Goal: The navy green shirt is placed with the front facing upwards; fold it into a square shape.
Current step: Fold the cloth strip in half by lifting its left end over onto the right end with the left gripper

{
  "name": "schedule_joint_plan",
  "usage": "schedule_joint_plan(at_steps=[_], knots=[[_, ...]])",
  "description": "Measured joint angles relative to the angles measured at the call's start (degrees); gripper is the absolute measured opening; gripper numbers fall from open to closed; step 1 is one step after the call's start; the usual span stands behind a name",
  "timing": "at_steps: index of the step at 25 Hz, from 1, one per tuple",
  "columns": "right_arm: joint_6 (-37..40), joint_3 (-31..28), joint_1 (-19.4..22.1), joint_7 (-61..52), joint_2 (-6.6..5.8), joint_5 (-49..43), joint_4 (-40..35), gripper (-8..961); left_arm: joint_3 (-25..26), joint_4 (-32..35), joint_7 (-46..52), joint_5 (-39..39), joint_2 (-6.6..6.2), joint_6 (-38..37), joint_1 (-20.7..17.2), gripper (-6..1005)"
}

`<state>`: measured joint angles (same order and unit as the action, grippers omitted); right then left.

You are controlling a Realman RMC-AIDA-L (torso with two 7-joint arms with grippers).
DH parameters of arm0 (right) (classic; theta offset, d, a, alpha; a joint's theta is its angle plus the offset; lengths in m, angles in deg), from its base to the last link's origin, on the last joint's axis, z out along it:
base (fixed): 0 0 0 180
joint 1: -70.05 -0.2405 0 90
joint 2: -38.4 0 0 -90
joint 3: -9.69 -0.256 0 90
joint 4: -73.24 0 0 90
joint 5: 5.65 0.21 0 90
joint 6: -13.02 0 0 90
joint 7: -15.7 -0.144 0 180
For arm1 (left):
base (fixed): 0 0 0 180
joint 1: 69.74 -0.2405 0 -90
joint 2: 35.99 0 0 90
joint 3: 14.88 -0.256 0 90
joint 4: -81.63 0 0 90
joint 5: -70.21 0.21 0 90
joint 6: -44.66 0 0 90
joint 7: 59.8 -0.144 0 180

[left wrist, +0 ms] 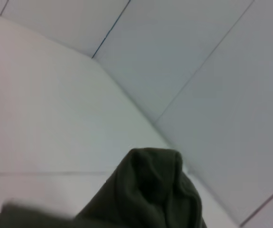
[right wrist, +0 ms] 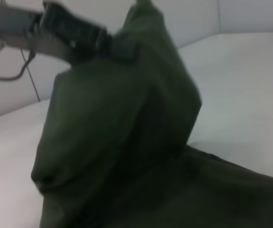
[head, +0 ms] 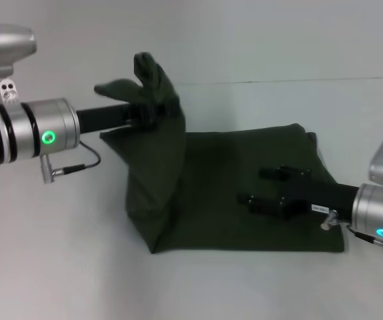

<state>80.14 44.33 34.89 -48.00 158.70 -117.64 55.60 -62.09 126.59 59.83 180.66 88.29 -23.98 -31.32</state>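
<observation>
Overhead, the left gripper [head: 144, 115] is clamped on a bunched fold of the navy green shirt [head: 244, 200], holding that cloth raised clear of the white worktop [head: 58, 267] toward its far left part. Its fingers are mostly buried in fabric, which rises in a peak above them and hangs down in a draped sheet to the worktop. The left wrist view shows only a rounded hump of the dark cloth [left wrist: 150, 190] against the pale surface and wall; the fingers themselves do not appear there.

Across the garment, the right gripper [head: 271, 187] lies low over the flat part of the shirt, its two black fingers spread apart and pointing toward the lifted side. Whether they press on the cloth or sit just above it cannot be told. A small white label on the right arm's black forearm carries writing too small to read.

The rest of the shirt lies spread as a rough rectangle on the middle of the worktop, reaching toward its right edge, where the right arm hides part of the near right corner. No lettering, collar or neck label can be made out on the visible cloth. From the right wrist view, the raised fold [right wrist: 122, 109] fills the scene, with the left gripper [right wrist: 103, 40] blurred at its top.
</observation>
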Motion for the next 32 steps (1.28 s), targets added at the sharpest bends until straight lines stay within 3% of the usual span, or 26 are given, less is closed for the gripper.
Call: schedule_joint_plan(at_steps=[7, 11, 21, 32], knots=[[-2.08, 0.88, -1.29, 0.57, 0.03, 0.28, 1.26, 856, -1.35, -1.36, 0.04, -6.39, 0.02, 0.23, 0.33, 96], [-0.28, -0.53, 0.92, 0.2, -0.53, 0.69, -0.3, 856, -3.74, -2.25, 0.01, -8.97, 0.17, 0.74, 0.71, 97], [11.29, -2.39, 11.29, 0.5, -0.68, 3.19, -9.92, 856, -17.11, -5.99, -0.29, -17.21, 0.27, 10.21, 2.77, 96], [12.42, -4.9, 14.8, 0.26, -0.77, 3.28, -10.89, 856, -30.15, -6.93, -0.42, -26.51, 0.43, 17.75, 4.25, 95]])
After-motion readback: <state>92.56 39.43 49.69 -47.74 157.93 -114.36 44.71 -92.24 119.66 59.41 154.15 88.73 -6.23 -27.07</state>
